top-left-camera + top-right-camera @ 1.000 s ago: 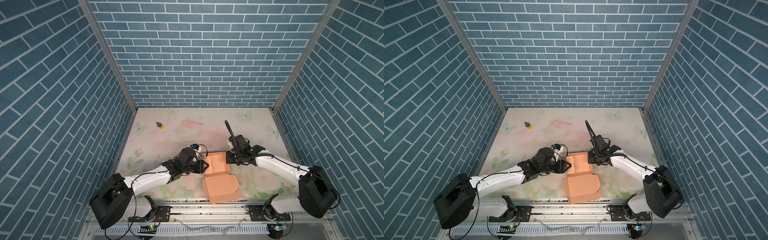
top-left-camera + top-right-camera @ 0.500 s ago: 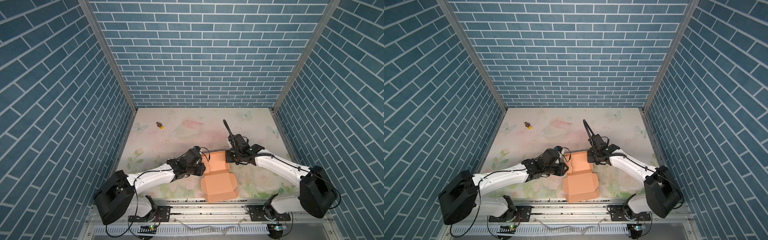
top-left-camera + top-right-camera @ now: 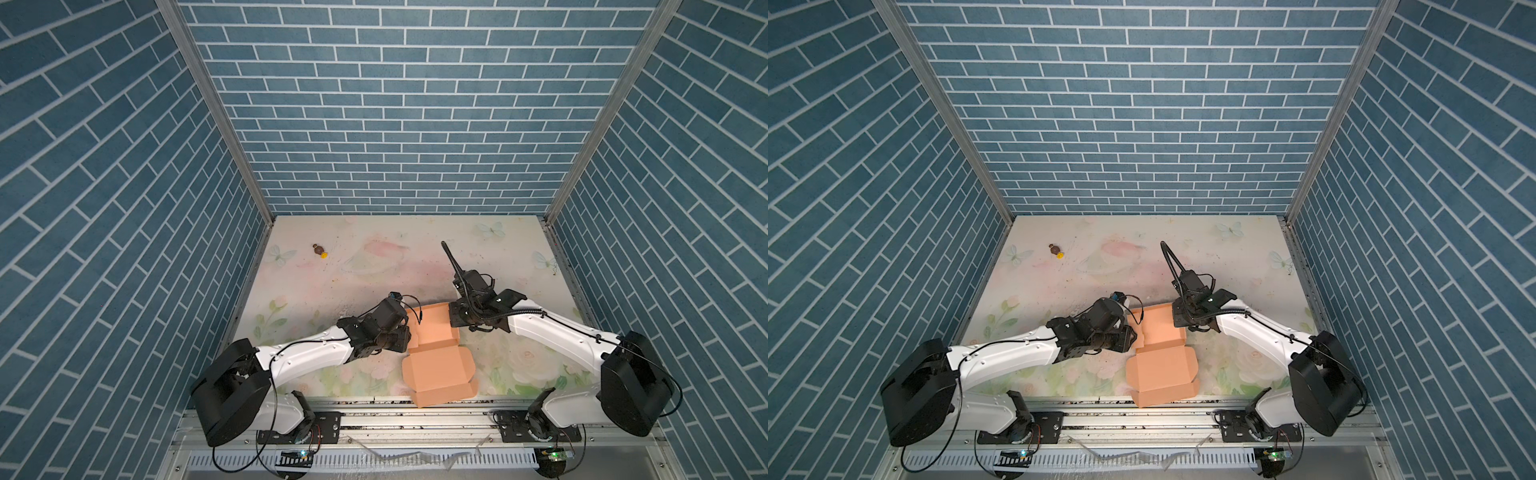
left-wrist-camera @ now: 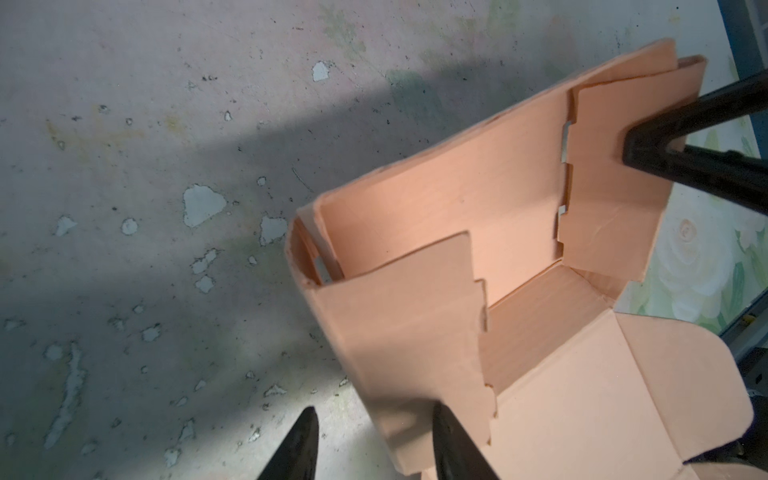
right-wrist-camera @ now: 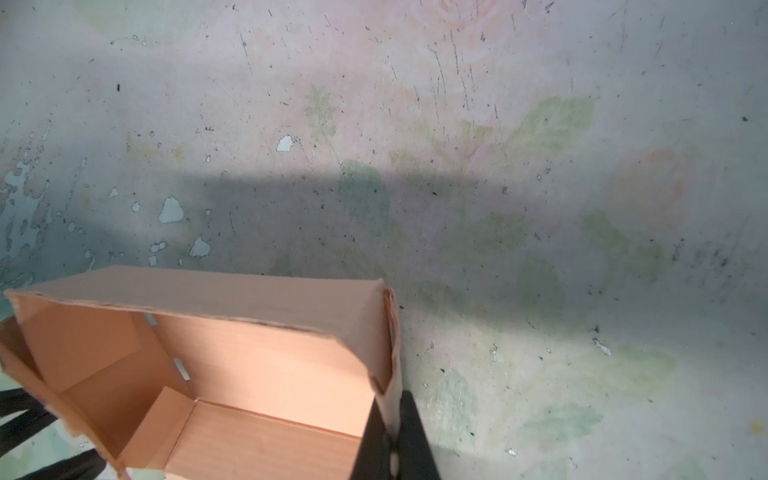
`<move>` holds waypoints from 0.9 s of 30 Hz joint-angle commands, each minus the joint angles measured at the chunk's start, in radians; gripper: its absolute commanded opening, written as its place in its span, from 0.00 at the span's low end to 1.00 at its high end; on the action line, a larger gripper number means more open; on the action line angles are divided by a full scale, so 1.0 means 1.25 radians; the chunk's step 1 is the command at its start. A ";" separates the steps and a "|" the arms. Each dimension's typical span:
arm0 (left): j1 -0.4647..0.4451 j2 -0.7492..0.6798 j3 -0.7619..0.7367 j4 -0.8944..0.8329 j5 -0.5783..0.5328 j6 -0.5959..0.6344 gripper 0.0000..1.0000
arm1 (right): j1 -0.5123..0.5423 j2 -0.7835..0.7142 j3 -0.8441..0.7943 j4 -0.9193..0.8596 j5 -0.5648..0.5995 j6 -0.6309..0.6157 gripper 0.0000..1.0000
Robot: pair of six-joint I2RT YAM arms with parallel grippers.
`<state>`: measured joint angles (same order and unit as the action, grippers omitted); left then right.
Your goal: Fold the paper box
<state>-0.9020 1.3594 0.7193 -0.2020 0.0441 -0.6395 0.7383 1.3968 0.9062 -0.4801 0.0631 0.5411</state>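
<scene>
The paper box sits at 6 o'clock on the tabletop, half made. Its tray part lies toward 12 o'clock and its open lid lies flat toward 6 o'clock. The lid's front flap reaches the tabletop's near edge.

The right gripper stands at 3 o'clock of the tray, its jaws clenched on the tray's thin side wall. The left gripper is at 9 o'clock of the tray with its jaws parted and gripping nothing. The loose side flap stands just beside its inner finger, leaning and not tucked in.

The likely next step is to press that flap down inside the tray so its tabs reach the slots in the floor. Several things could spoil it:

- If the left gripper pushes toward 3 o'clock harder than the right one holds, the tray may skew or pull out of the pinch.
- The cardboard is thin, so a push off the crease may buckle the flap rather than fold it.
- The tabs may miss their slots, and the flap would then spring back up.
- If the box slides toward 6 o'clock, the lid could catch on the metal rail or droop over the edge.
</scene>
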 commanded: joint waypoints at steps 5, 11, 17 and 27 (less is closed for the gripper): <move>-0.003 0.008 -0.042 0.031 -0.019 -0.008 0.47 | 0.035 -0.044 -0.029 0.054 0.060 -0.009 0.00; -0.013 0.002 -0.062 0.042 -0.047 -0.006 0.47 | 0.066 -0.095 -0.099 0.150 0.093 -0.019 0.00; -0.018 -0.005 -0.075 0.048 -0.072 -0.008 0.48 | 0.109 -0.163 -0.178 0.257 0.155 -0.042 0.00; -0.027 -0.047 -0.103 0.042 -0.119 -0.016 0.50 | 0.170 -0.245 -0.273 0.398 0.225 -0.105 0.00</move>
<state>-0.9287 1.3209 0.6125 -0.1383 -0.0593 -0.6514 0.9321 1.1175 0.5900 -0.0772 0.3077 0.4503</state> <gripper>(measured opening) 0.498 0.061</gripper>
